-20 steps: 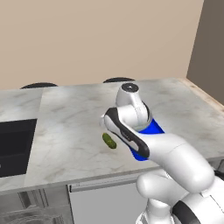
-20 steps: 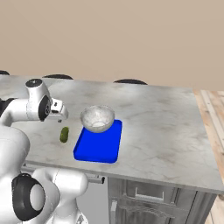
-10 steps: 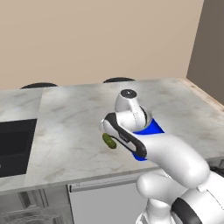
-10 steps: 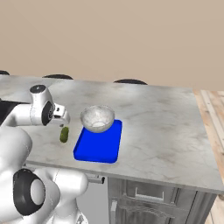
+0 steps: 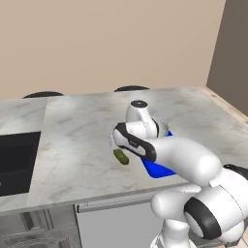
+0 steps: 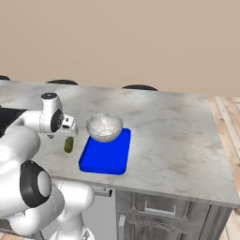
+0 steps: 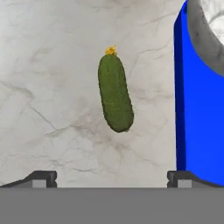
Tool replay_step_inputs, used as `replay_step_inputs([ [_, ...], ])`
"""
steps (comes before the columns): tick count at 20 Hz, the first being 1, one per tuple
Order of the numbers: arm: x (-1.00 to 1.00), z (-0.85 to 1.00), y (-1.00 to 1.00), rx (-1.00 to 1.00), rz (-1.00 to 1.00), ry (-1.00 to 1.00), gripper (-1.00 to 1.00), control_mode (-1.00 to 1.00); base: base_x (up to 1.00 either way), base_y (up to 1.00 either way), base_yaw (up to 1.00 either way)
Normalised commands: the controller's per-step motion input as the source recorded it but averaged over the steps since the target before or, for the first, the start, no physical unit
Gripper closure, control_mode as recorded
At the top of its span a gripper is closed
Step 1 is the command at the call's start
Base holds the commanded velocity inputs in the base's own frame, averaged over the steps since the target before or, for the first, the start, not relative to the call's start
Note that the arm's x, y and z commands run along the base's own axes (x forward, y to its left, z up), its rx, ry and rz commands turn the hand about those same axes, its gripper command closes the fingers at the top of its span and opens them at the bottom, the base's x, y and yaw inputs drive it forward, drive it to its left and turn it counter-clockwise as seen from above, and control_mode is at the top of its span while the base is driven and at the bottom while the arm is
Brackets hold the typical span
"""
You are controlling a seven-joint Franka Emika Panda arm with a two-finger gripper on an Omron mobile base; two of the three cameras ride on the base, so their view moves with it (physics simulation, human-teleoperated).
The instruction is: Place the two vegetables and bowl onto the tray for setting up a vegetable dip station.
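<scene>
A dark green cucumber (image 7: 115, 92) with a yellow tip lies on the marble counter, just left of the blue tray (image 7: 199, 113). My gripper (image 7: 111, 179) hangs open right above the cucumber, its fingertips (image 7: 41, 177) wide apart with nothing between them. From the right base view, the gripper (image 6: 65, 136) hovers close over the cucumber (image 6: 69, 144), and the speckled bowl (image 6: 104, 126) sits on the far end of the tray (image 6: 105, 157). The left base view has the cucumber (image 5: 121, 156) beside the hand, with the tray (image 5: 157, 168) partly hidden behind my arm.
The marble counter (image 6: 173, 126) stretches wide to the right of the tray. A black cooktop (image 5: 17, 162) is set into the counter at the left. The counter's front edge (image 5: 106, 201) runs close to the cucumber and tray.
The hand has come down and slightly toward the tray, ending closer over the cucumber. The jaws stayed open. Cucumber, bowl and tray have not moved.
</scene>
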Motion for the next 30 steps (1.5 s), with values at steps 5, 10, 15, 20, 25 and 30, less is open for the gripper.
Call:
replay_step_inputs([
  [5, 0.07, -0.25, 0.02, 0.00, 0.00, 0.09, -1.00, -1.00, 0.00, 0.00, 0.00],
  [10, 0.02, -0.30, 0.02, -0.02, 0.00, 0.01, -1.00, -1.00, 0.00, 0.00, 0.00],
  [15, 0.01, -0.32, 0.01, -0.05, 0.00, 0.00, -1.00, -1.00, 0.00, 0.00, 0.00],
  [20, 0.03, -0.22, 0.01, -0.01, 0.00, 0.00, -1.00, -1.00, 0.00, 0.00, 0.00],
  [25, 0.10, -0.14, 0.03, 0.00, 0.00, 0.00, -1.00, -1.00, 0.00, 0.00, 0.00],
  [30, 0.17, -0.09, 0.07, 0.00, 0.00, 0.00, -1.00, -1.00, 0.00, 0.00, 0.00],
])
